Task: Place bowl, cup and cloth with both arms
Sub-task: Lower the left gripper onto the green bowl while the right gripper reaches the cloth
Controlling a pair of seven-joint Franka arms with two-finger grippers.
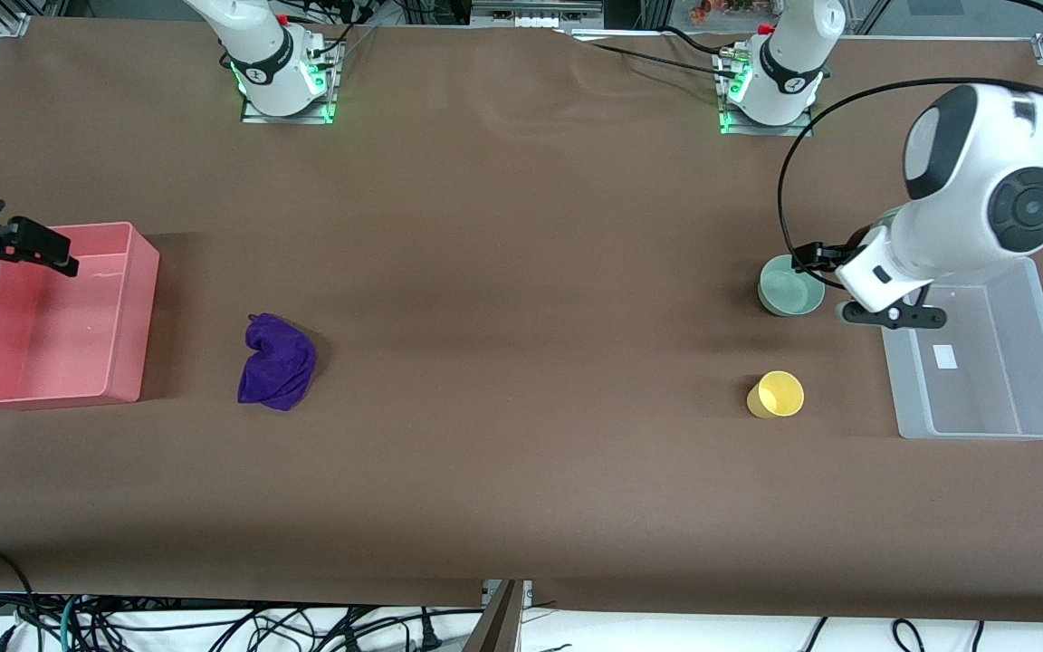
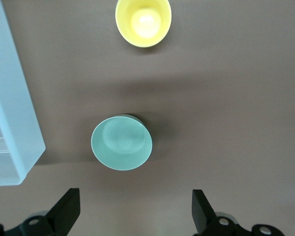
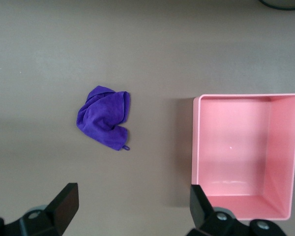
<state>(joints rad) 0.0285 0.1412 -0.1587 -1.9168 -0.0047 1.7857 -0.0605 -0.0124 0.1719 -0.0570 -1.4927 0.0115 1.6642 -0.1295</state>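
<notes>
The mint-green bowl (image 1: 791,288) stands upright beside the clear bin, toward the left arm's end of the table. The yellow cup (image 1: 776,395) stands upright nearer to the front camera than the bowl. The purple cloth (image 1: 277,361) lies bunched beside the pink bin. My left gripper (image 1: 813,257) is open and empty, up over the table next to the bowl. In the left wrist view (image 2: 134,209) it shows the bowl (image 2: 121,142) and the cup (image 2: 143,22). My right gripper (image 1: 37,246) is open and empty, up over the pink bin's edge. The right wrist view (image 3: 132,206) shows the cloth (image 3: 104,117).
An empty pink rectangular bin (image 1: 137,308) sits at the right arm's end of the table and shows in the right wrist view (image 3: 280,157). A clear plastic bin (image 1: 902,380) sits at the left arm's end and shows in the left wrist view (image 2: 14,123). The table is brown.
</notes>
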